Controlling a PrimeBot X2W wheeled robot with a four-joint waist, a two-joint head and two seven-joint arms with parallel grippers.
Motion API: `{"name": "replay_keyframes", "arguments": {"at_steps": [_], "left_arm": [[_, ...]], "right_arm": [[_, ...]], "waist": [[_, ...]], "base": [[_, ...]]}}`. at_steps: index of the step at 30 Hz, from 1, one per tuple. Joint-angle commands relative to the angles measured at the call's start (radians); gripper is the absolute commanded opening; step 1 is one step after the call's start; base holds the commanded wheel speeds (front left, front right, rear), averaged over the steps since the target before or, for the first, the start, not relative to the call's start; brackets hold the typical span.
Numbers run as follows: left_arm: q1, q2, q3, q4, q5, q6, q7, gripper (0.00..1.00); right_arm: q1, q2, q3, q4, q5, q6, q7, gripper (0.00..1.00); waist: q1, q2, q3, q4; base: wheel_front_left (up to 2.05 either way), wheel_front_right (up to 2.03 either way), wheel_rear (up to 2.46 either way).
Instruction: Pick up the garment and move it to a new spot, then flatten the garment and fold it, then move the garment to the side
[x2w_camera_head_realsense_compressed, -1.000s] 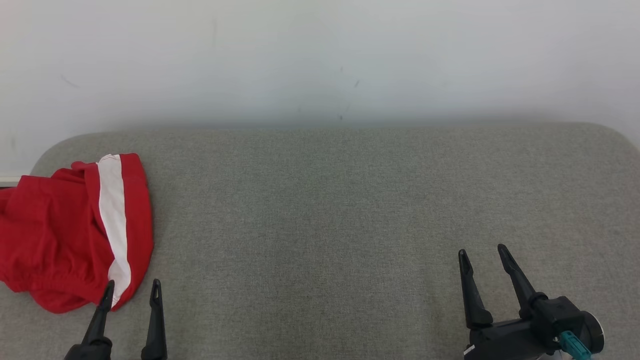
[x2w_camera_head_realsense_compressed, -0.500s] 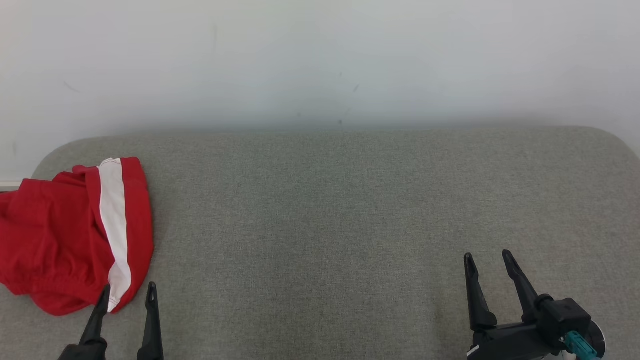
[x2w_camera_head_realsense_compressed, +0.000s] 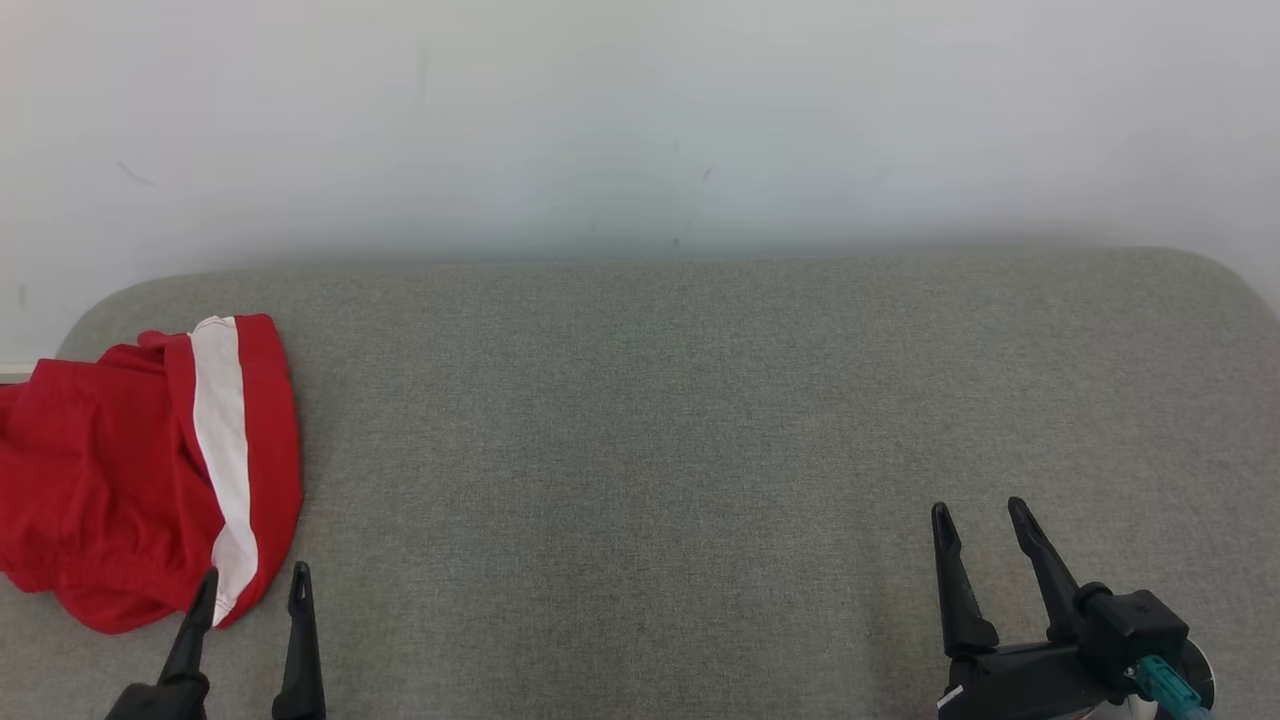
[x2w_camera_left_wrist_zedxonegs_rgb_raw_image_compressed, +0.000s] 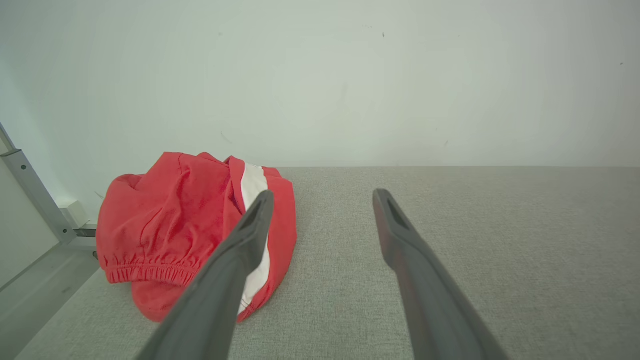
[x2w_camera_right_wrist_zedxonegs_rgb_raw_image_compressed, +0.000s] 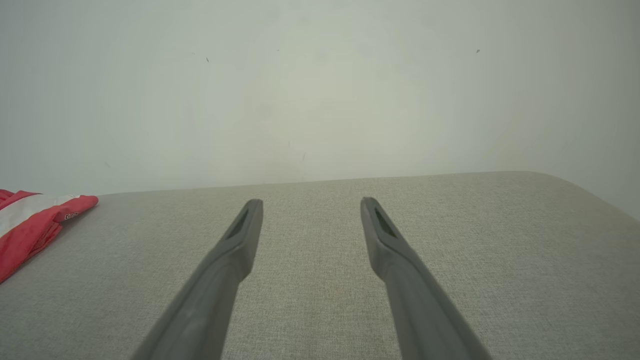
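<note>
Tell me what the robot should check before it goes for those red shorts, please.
1. Left gripper open, nothing held: ok.
2. Right gripper open, nothing held: ok.
3. Red shorts close ahead of the left gripper's fingers, likely reachable: ok.
4. Shorts lie wholly on the grey padded table: cannot tell; they bunch at its left edge.
5. Shorts flat enough to fold: not ok; crumpled in a heap.
6. Bare table surface toward the middle for a new spot: ok.
</note>
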Motion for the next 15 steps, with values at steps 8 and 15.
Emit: {"name": "replay_keyframes", "arguments": {"at_steps": [8,15], "left_arm": [[0.007,0.007,-0.006,0.006,-0.01,0.009,-0.006,1.0],[0.001,0.01,-0.007,0.008,-0.012,0.017,-0.002,1.0]], "right_arm": [[0.009,-0.003,-0.001,-0.007,0.011,-0.002,0.009,1.0],[0.012,-0.003,-0.002,-0.004,0.01,-0.002,0.014,1.0]], "waist": [[0.0,0.0,0.002,0.006],[0.0,0.0,0.003,0.021]], "base": [[0.0,0.0,0.0],[0.0,0.0,0.0]]}}
